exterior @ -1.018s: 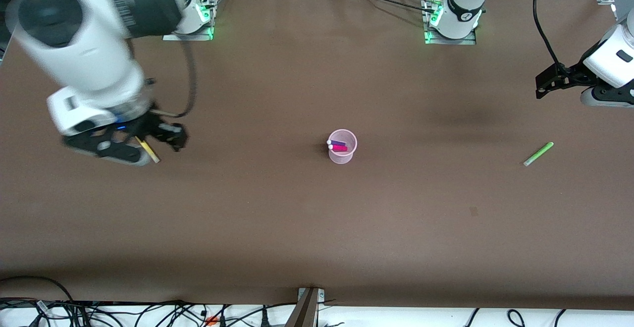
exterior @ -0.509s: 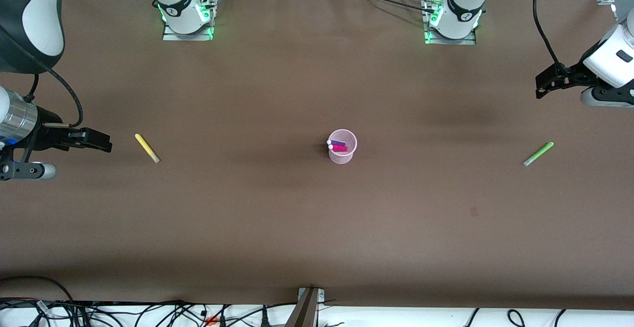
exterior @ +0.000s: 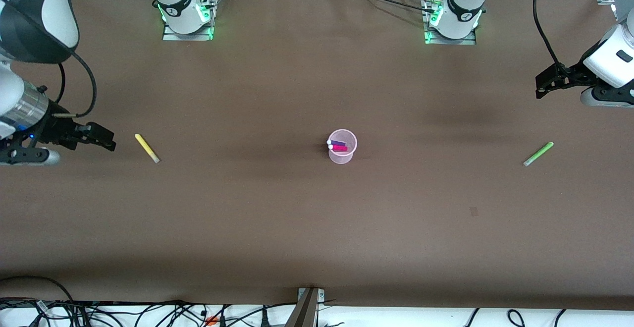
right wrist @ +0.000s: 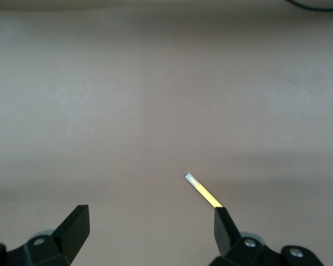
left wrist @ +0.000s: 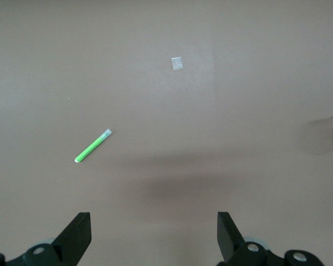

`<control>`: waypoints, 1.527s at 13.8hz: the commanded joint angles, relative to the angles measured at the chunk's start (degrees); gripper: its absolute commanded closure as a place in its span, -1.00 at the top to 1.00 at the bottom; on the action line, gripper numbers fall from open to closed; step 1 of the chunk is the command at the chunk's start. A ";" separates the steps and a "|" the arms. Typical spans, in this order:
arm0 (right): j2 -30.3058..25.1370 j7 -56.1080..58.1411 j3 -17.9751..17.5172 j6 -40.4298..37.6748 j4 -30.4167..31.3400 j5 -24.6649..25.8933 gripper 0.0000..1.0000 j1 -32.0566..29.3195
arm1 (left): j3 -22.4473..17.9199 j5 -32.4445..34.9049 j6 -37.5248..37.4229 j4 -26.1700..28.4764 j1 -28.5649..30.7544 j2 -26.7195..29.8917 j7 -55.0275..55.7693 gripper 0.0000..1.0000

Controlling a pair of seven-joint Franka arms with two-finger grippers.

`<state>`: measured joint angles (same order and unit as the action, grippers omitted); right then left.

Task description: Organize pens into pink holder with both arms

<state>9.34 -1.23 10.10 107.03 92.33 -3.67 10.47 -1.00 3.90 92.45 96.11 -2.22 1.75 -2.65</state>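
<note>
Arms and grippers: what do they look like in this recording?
Two white jointed arms with dark grey joint caps, green lights at the bases, and black cables. The right gripper and left gripper are black with two flat jaws; the right wrist shows a silver ring.

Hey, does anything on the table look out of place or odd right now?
Two pens lie loose on the table instead of in the pink holder: the yellow pen toward the right arm's end, beside the open right gripper, and the green pen toward the left arm's end. Nothing looks spilled or damaged.
</note>
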 commanded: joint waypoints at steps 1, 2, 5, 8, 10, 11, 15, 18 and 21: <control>-6.00 1.05 1.05 1.25 4.44 0.16 0.99 0.43 | -0.23 -1.18 -1.13 -1.81 -0.24 -0.78 0.28 1.00; -6.00 0.53 1.84 1.08 4.18 0.16 0.99 0.43 | -0.23 -1.18 -1.13 -1.72 -0.24 -0.78 0.28 1.00; -5.39 0.35 4.12 0.46 4.09 0.16 0.99 0.34 | -0.23 -1.18 -1.22 -1.72 -0.24 -0.78 0.28 1.00; -4.07 0.96 5.28 0.46 3.56 1.29 0.99 0.34 | -0.23 -1.18 -1.22 -1.72 -0.24 -0.78 0.28 1.00; -3.19 0.35 5.19 0.82 2.69 5.23 0.99 0.43 | -0.23 -1.18 -1.22 -1.72 -0.24 -0.78 0.28 1.00; -2.93 0.09 5.19 0.82 2.34 5.69 0.99 0.43 | -0.23 -1.18 -1.22 -1.72 -0.24 -0.78 0.28 1.00; -2.92 -1.42 5.10 -0.32 0.06 3.76 0.99 0.51 | -0.23 -1.09 -1.48 -1.81 -0.24 -0.78 0.28 1.00; -2.83 -1.32 5.10 -5.94 -2.06 4.11 0.99 0.78 | -0.23 -1.09 -1.57 -1.72 -0.24 -0.78 0.28 1.00; -2.83 -1.24 5.10 -6.30 -2.24 4.03 0.99 0.78 | -0.23 -1.09 -1.57 -1.72 -0.24 -0.78 0.28 1.00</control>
<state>6.28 -2.02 15.01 101.97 91.15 0.57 10.88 -1.00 3.90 92.08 96.10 -2.22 1.75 -2.65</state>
